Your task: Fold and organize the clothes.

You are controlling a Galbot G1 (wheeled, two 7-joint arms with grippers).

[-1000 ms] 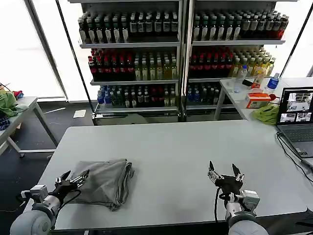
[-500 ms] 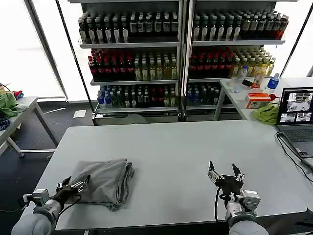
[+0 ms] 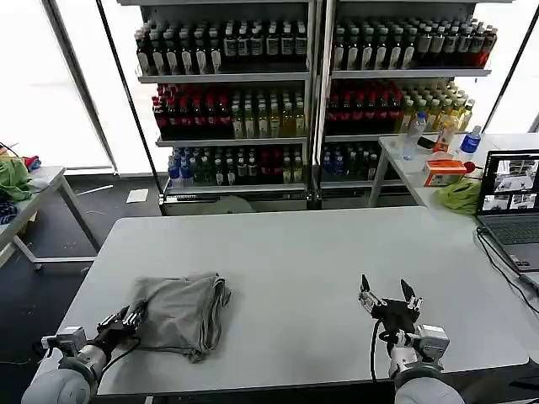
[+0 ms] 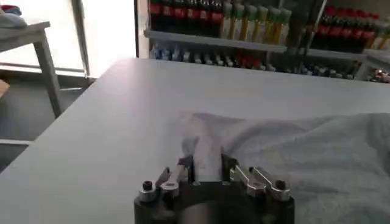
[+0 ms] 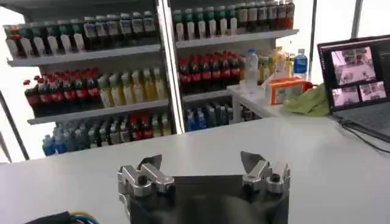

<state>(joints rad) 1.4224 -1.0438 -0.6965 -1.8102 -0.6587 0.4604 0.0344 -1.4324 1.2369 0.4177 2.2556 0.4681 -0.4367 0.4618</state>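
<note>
A folded grey T-shirt [image 3: 181, 307] lies on the white table [image 3: 295, 252] at the near left. My left gripper [image 3: 128, 320] sits low at the shirt's near-left edge, its fingers drawn close together with a fold of grey cloth between them. In the left wrist view that strip of T-shirt [image 4: 304, 152] runs between the fingers of the left gripper [image 4: 208, 165]. My right gripper [image 3: 389, 295] hovers over bare table at the near right, open and holding nothing. The right wrist view shows the right gripper [image 5: 201, 161] with its fingers spread wide.
A laptop [image 3: 509, 202] with cables stands at the table's right edge. Behind it a side table holds a lime-green cloth [image 3: 459, 195], an orange box and bottles. Drink shelves [image 3: 312, 93] fill the back. Another table [image 3: 25, 198] with cloths stands far left.
The left gripper was open over the shirt's left edge a second ago. It has moved down and closed on that edge. The right arm has not moved.
</note>
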